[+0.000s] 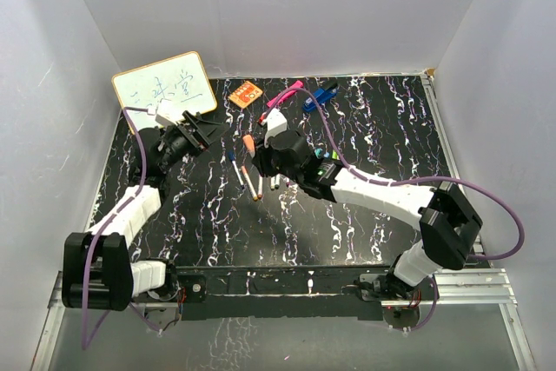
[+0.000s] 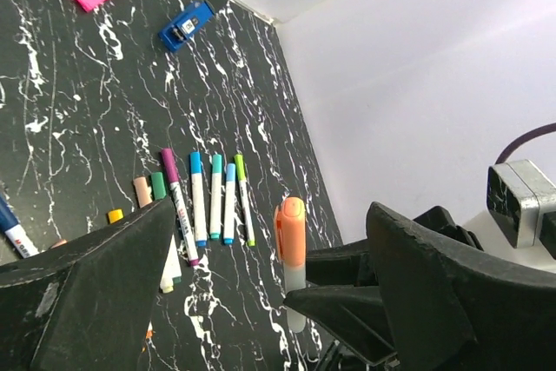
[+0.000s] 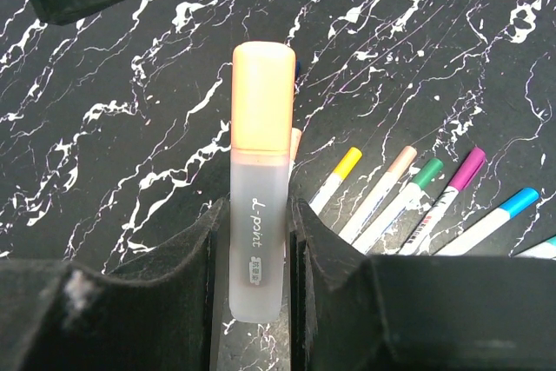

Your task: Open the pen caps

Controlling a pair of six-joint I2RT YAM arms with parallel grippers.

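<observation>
your right gripper point(image 3: 256, 223) sits closest, its 2 fingers pinching the frosted marker point(image 3: 258, 184) upright, the orange cap point(image 3: 263, 97) on top. a row of capped pens point(image 3: 408, 184) lies just right of it. from the left wrist, your left gripper point(image 2: 274, 219) is spread wide, the cap between its fingers with a gap either side and the wall edge near on the right. from above, bare table point(image 1: 391, 123) lies at the far right.

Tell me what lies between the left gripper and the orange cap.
Nothing. In the top view only bare table separates the open left gripper from the orange cap on the pen in the right gripper.
</observation>
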